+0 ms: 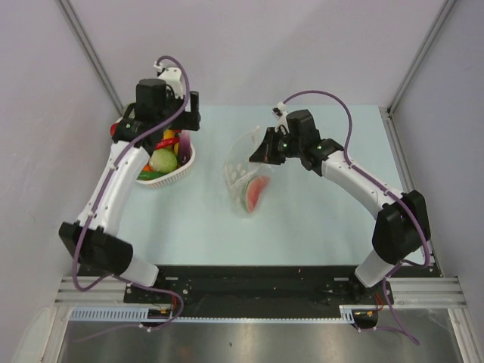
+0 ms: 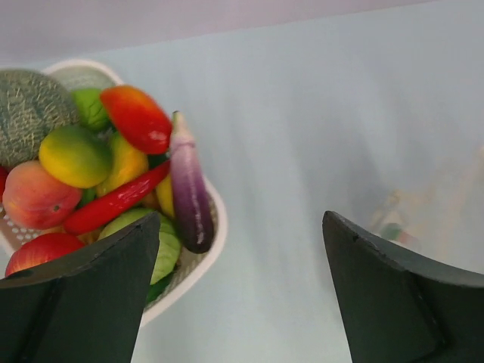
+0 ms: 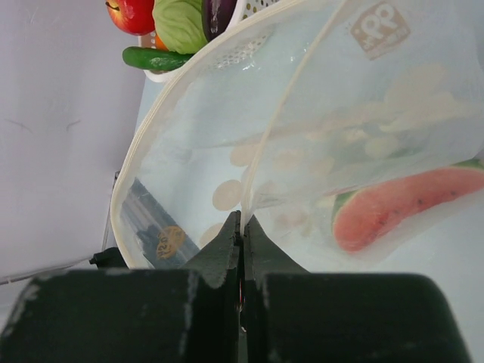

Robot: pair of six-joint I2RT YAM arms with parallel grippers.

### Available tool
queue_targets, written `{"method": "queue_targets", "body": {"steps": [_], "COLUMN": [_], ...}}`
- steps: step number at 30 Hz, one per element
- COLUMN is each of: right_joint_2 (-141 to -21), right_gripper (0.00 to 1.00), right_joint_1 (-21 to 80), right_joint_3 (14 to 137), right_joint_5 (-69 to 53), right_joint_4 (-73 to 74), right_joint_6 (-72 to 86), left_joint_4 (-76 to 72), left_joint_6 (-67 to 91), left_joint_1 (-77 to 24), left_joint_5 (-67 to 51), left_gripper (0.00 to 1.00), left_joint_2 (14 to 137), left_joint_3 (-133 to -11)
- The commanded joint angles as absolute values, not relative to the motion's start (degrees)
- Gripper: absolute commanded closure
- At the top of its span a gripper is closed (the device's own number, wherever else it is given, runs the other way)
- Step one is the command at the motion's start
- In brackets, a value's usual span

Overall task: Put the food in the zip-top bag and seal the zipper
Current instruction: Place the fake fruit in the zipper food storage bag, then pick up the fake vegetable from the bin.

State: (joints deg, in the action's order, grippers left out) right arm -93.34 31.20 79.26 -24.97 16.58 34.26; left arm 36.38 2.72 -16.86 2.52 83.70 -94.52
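My right fingers [image 3: 227, 246] are pinched tight on the rim of the zip-top bag [image 3: 378, 113], holding its mouth open above the desk [image 1: 318, 219]. The watermelon slice [image 3: 401, 208] already lies inside. My left fingers [image 2: 98, 287] are spread wide over the white basket [image 2: 215, 215], holding nothing. I judge filling is the step in hand. Next I should close on one piece, perhaps the eggplant [image 2: 189, 197], and carry it across.

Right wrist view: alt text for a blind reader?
The right gripper pinches the rim of a clear, crinkly plastic zip-top bag, holding its mouth open. A red-and-green toy watermelon slice lies inside; a white slotted basket of toy produce sits beyond.
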Motion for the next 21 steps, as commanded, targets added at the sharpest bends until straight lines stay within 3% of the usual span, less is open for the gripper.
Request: {"method": "queue_targets", "body": {"steps": [1, 9, 21], "right_joint_2": [-91.93, -92.37, -92.37], "right_gripper": [1.0, 1.0, 1.0], "right_joint_1": [30.76, 29.97, 28.74], "right_joint_3": [79.19, 78.66, 78.4], "right_joint_5": [-25.93, -26.72, -28.21], "right_joint_4": [15.2, 14.94, 15.12], "right_joint_6": [33.13, 33.4, 33.84], "left_joint_4": [37.36, 32.8, 27.25], "left_joint_6": [5.1, 4.4, 2.02], "left_joint_1": [-10.29, -5.63, -5.27], "left_joint_5": [-2.89, -6.24, -4.75], "left_gripper": [0.09, 0.19, 0.23], "left_joint_2": [91.66, 101.24, 110.65], "left_joint_3": [-96.33, -96.07, -97.38]}}
